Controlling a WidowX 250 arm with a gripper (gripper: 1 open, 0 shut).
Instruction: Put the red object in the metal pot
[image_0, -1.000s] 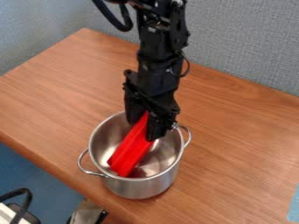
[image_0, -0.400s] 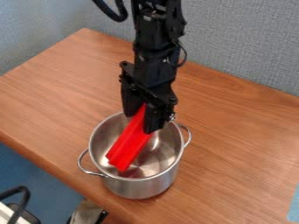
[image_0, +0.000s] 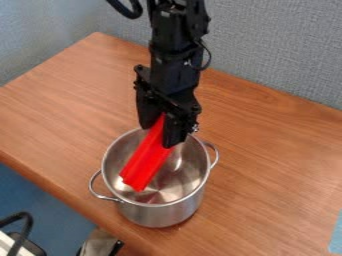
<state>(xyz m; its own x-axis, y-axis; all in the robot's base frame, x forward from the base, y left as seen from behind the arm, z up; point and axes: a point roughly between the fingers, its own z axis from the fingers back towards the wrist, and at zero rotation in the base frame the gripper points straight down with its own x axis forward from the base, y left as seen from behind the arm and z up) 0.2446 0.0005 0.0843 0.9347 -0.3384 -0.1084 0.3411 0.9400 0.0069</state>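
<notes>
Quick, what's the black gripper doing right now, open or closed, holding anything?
Black gripper: closed on the upper end of the long red rectangular bar, which slants down into the shiny silver round pot.

Our black robot arm (image_0: 177, 50), seen beside its own claw (image_0: 163, 112)

Above the claw, we see a dark, matte-looking body built of blocky, angular segments, with small pale glints that we cannot make out as screws or markings. A thick black cable (image_0: 124, 9) loops out at the upper segment on one side, and a thinner black cable (image_0: 209, 60) curves along the opposite side. The claw is black too, bulky and uneven in outline.
</notes>
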